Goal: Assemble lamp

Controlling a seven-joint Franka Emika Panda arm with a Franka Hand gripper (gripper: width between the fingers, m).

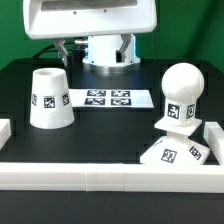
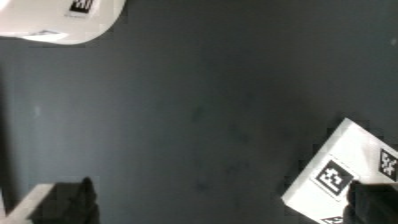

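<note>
In the exterior view the white tapered shade (image 1: 50, 98) stands wide end down at the left. The round-headed bulb (image 1: 180, 92) stands upright at the right. The flat square base (image 1: 178, 151) stands under it, against the front rail. My gripper (image 2: 228, 200) is open and empty, high above the dark table; its dark fingertips (image 2: 68, 200) show in the wrist view. The shade (image 2: 63, 20) also shows there, far from the jaws. A white tagged flat piece (image 2: 343, 172) lies by the other fingertip; I cannot tell which part it is.
The marker board (image 1: 105, 99) lies flat between shade and bulb. White border rails run along the front (image 1: 110, 176), the left (image 1: 4, 130) and the right (image 1: 212, 134). The arm's white body (image 1: 90, 18) fills the top of the exterior view.
</note>
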